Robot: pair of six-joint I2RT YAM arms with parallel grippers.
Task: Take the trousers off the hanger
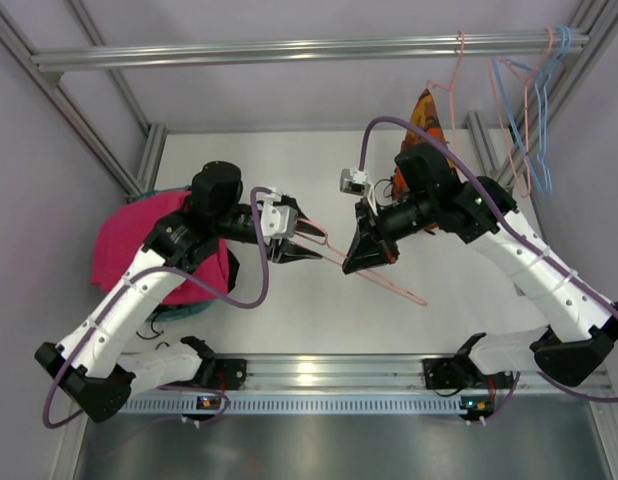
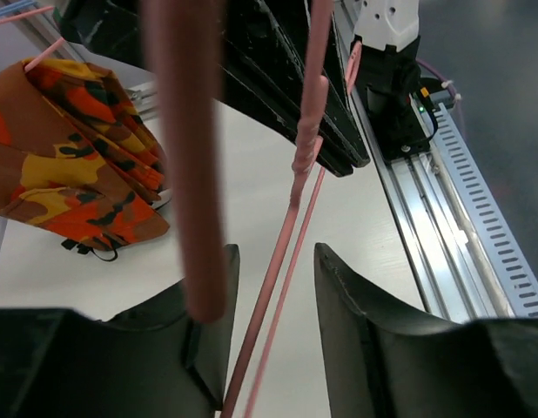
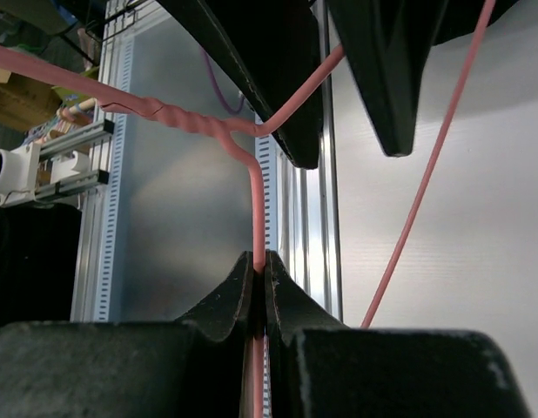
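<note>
An empty pink wire hanger (image 1: 393,282) hangs in the air between my two grippers over the middle of the table. My right gripper (image 1: 363,256) is shut on its wire near the twisted neck (image 3: 256,209). My left gripper (image 1: 311,241) is open, and the hanger's wires (image 2: 297,187) pass between its jaws without being pinched. The magenta-pink trousers (image 1: 139,245) lie heaped at the table's left, partly under my left arm. The orange-red-yellow patterned trousers (image 1: 430,113) sit at the back right behind my right arm and also show in the left wrist view (image 2: 69,148).
Several spare pink and blue wire hangers (image 1: 529,100) hang from the metal rail (image 1: 289,48) at the back right. A slotted aluminium rail (image 1: 319,372) runs along the near edge. A teal item (image 1: 179,312) peeks out below the magenta trousers.
</note>
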